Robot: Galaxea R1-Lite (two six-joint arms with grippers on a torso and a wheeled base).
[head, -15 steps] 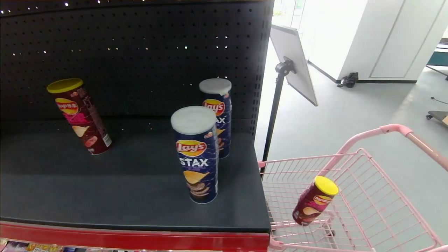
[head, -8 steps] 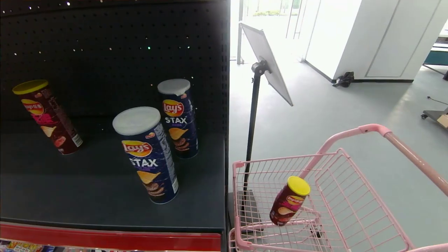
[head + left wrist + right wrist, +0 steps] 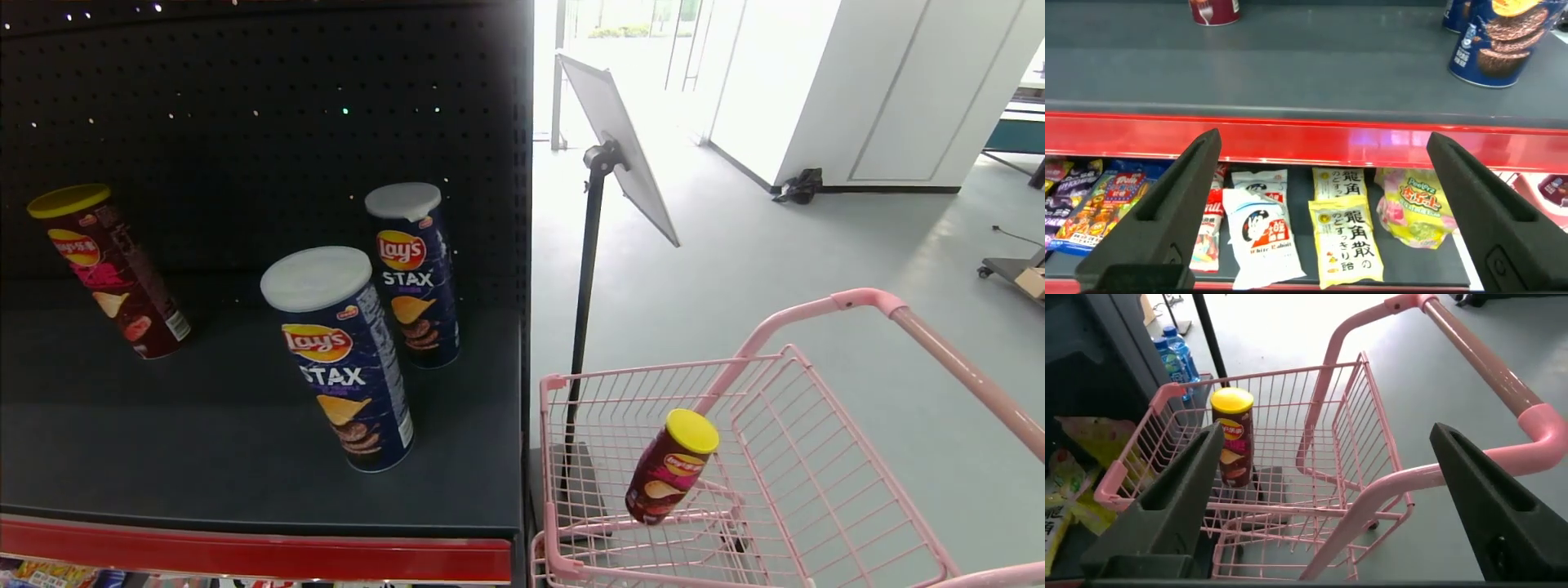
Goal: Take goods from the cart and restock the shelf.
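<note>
A maroon chip can with a yellow lid (image 3: 671, 467) leans inside the pink cart (image 3: 865, 304) to the right of the shelf. In the right wrist view the can (image 3: 1233, 437) stands in the cart's basket (image 3: 1290, 384), and my right gripper (image 3: 1327, 433) hangs open above the cart, apart from the can. On the dark shelf (image 3: 204, 425) stand two blue cans (image 3: 343, 359) (image 3: 412, 273) and a maroon can (image 3: 106, 269). My left gripper (image 3: 1323, 140) is open and holds nothing, level with the shelf's red front edge (image 3: 1306, 135).
A black stand with a tilted white board (image 3: 616, 131) rises between shelf and cart. Snack packets (image 3: 1347, 237) fill the lower shelf below the red edge. Water bottles (image 3: 1176, 355) stand on the floor by the cart. Open grey floor lies right of the cart.
The head camera has swung right, so shelf and cart sit further left in the picture. The cans and the cart themselves have not moved.
</note>
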